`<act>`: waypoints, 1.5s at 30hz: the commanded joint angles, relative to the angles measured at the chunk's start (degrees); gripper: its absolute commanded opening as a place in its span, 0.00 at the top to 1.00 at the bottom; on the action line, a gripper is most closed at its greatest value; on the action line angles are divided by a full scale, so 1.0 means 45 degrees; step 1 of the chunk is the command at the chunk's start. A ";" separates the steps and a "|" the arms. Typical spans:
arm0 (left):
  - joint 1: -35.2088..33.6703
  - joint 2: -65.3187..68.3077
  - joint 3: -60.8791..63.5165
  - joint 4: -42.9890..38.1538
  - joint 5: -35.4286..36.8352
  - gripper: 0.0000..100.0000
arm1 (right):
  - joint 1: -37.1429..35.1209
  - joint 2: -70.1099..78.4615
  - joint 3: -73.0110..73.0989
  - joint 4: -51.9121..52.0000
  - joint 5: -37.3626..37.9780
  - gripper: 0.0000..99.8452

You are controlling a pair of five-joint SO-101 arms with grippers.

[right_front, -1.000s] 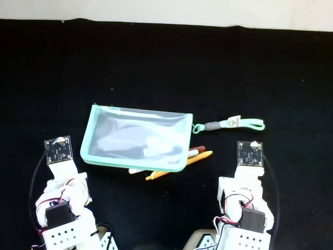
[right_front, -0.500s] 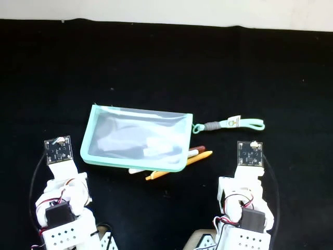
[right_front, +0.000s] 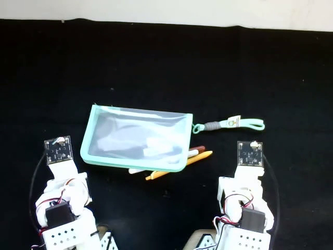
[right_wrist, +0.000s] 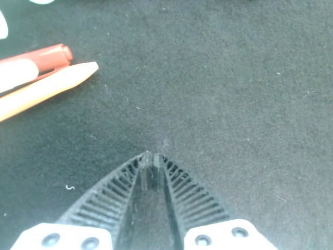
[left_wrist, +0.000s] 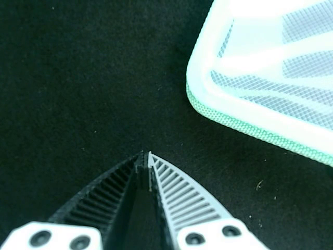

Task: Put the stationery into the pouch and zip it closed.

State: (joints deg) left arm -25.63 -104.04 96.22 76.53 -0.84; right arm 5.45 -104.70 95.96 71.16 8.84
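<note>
A mint-green mesh pouch (right_front: 136, 138) lies flat mid-table, its zipper pull strap (right_front: 230, 124) trailing to the right. Some white items show through its mesh. Sticking out from under its lower right corner are an orange pen (right_front: 179, 165), a red-tipped pen (right_front: 196, 151) and a white pen end (right_front: 135, 170). The left arm (right_front: 58, 151) rests at the front left; its gripper (left_wrist: 145, 154) is shut, just short of the pouch's corner (left_wrist: 270, 78). The right arm (right_front: 250, 154) rests at the front right; its gripper (right_wrist: 152, 154) is shut and empty, with the orange pen (right_wrist: 44, 91) and red-tipped pen (right_wrist: 34, 61) off to one side.
A black cloth (right_front: 156, 67) covers the table, with a white wall edge (right_front: 208, 10) along the back. Open cloth lies behind the pouch and between the two arms' bases.
</note>
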 commanded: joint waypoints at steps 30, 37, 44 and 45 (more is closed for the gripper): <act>0.1065 -0.0010 0.0205 -0.2618 -0.0020 0.99 | -0.0147 -0.0068 0.1631 -0.1495 -0.0137 0.98; 0.1065 -0.0010 0.0127 -0.3927 -0.0039 0.99 | -0.0205 -0.0068 0.1455 -0.3350 -0.0156 0.98; 0.1065 0.0029 -0.1983 -0.3692 -0.0039 0.99 | -0.0186 -0.0068 -0.0674 -0.2999 -0.0156 0.98; 0.1065 0.0029 -0.2393 -0.3341 -0.0039 0.99 | -0.0205 -0.0068 -0.1162 -0.2510 -0.0156 0.98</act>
State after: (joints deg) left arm -21.58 -103.69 91.74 60.44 -0.75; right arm 5.10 -104.70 95.25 57.45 8.84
